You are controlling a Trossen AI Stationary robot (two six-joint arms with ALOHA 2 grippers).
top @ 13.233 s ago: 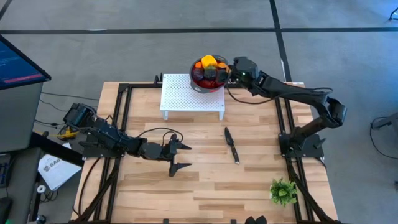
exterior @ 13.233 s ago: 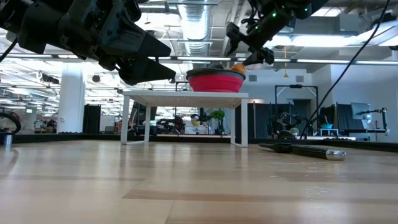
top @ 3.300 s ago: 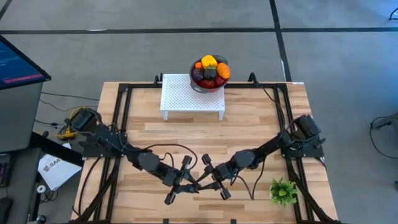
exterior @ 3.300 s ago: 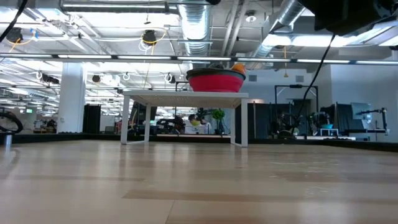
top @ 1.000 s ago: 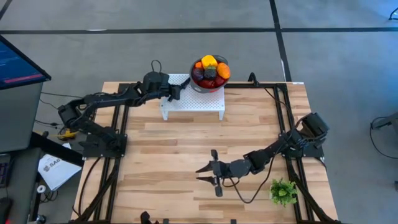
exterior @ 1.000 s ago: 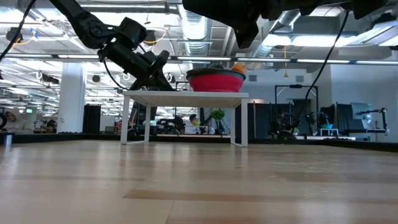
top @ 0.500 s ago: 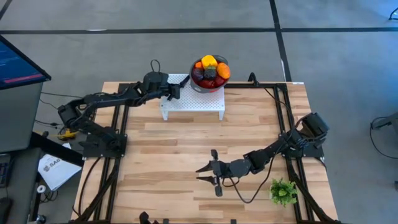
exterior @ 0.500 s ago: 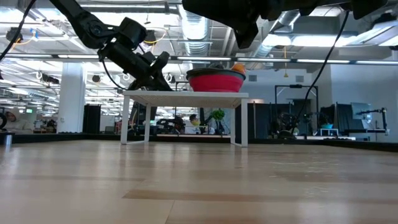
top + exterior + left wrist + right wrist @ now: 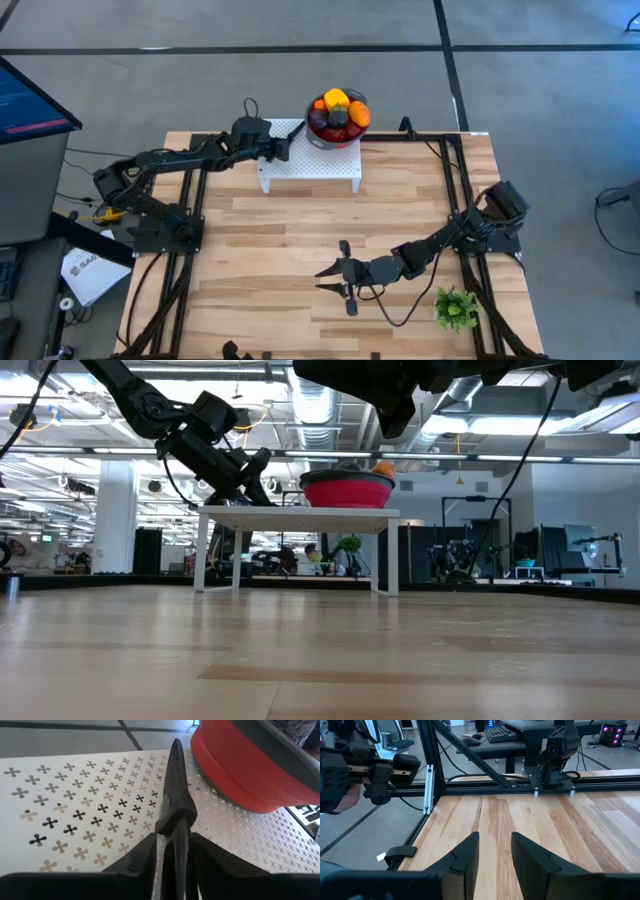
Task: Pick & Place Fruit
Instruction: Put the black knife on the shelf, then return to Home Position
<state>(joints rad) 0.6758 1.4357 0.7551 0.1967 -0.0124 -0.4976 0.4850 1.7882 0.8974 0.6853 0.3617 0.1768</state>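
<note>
The bench (image 9: 280, 230) was a pale butcher-block top edged by a black metal frame (image 9: 195, 190), standing on a grey floor (image 9: 150, 80) crossed by dark lines. At its far edge sat a white perforated stand (image 9: 310, 165), and on the stand's right end a red bowl (image 9: 345, 492) held the fruit (image 9: 338, 112), piled together in red, dark purple, yellow and orange.

The left gripper (image 9: 288, 143) reached over the stand just beside the bowl. Its fingers (image 9: 145, 852) stood a little apart on either side of a black knife (image 9: 177, 805), which lay flat on the perforated surface with its far end near the bowl's wall; slivers of the white top showed between fingers and knife.

The right gripper (image 9: 495, 840) hung over bare wood near the front of the bench, well apart from the stand, its fingers spread with nothing between them. A green plant sprig (image 9: 455, 308) lay at the front right corner.

A monitor (image 9: 30, 100) stood off the bench's left side. Behind the stand the low view showed an open workshop with ceiling ducts (image 9: 315, 400), strip lights and other equipment.
</note>
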